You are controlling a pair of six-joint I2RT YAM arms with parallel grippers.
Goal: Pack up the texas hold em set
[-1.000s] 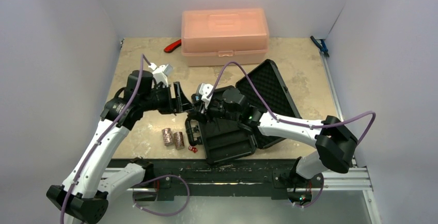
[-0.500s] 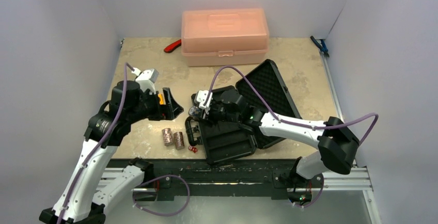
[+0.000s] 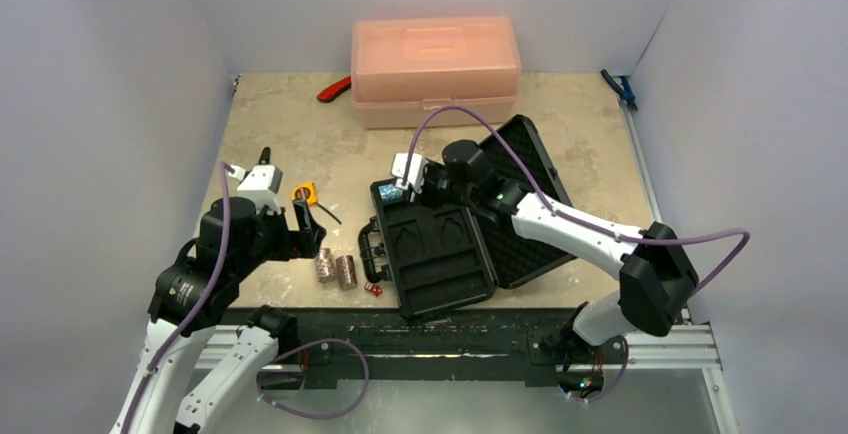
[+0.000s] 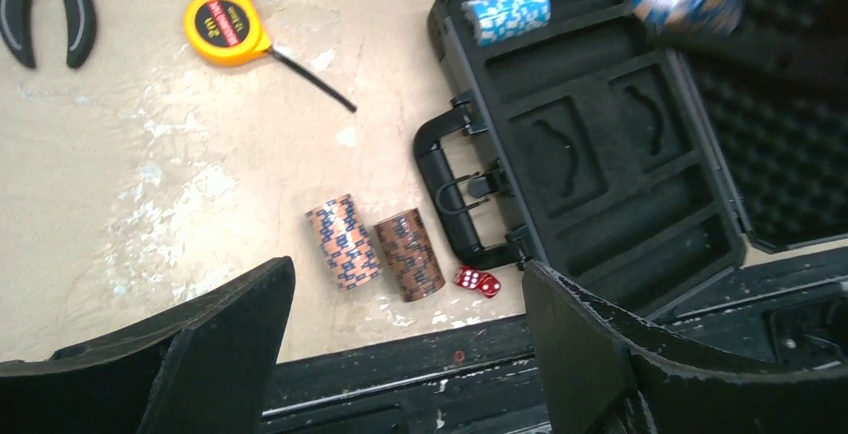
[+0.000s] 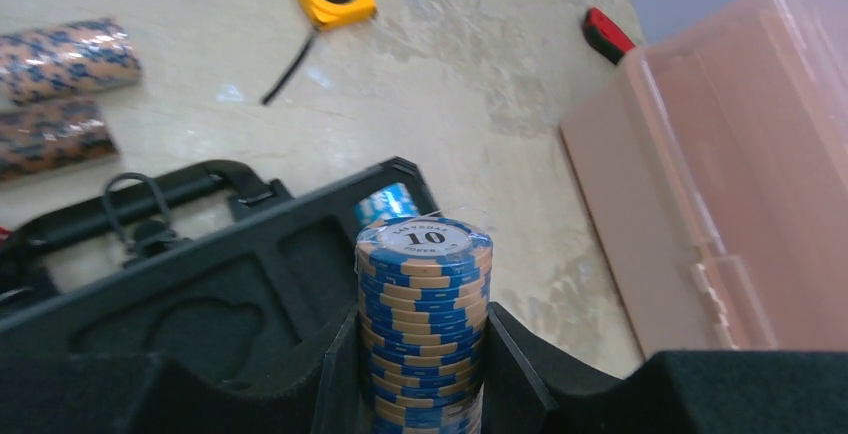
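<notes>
Beige scuffed table (image 3: 290, 124), with white walls close on the left, back and right and a dark rail (image 3: 450, 319) along your near edge. Pink box (image 3: 435, 69) sits against the back wall, with a red-handled tool (image 3: 335, 88) just left of it and a blue clamp (image 3: 620, 87) at the right rim. Your biggest bare patch is left of centre, between the pink box and the yellow tape measure (image 3: 303, 192). The briefcase (image 3: 440, 279) takes up most of the right half.

Briefcase lies open, its lid (image 3: 530, 194) laid back to the right with egg-crate foam showing. Its near corner reaches the dark rail. Handle (image 4: 450, 194) points left. The base foam has long troughs and two shaped recesses in the middle. One blue stack (image 4: 506, 12) lies on its side at the left end of the farthest trough.

Your right gripper (image 5: 424, 349) is clamped on a second stack, the held stack (image 5: 424, 284), with a finger on each side. It has blue-and-tan edges and the top chip reads 10. It hangs over the far end of the case near the blue stack. Can't tell if it touches the foam.

An orange-brown stack (image 4: 343, 241) and a darker brown stack (image 4: 408, 254) lie on their sides, side by side. They are on bare table just left of the handle, near the front edge. Two red dice (image 4: 478, 281) sit together between the darker brown stack and the handle.

Your left gripper (image 4: 407, 269) is spread wide with nothing in it. It hangs above those two stacks, clear of them.
</notes>
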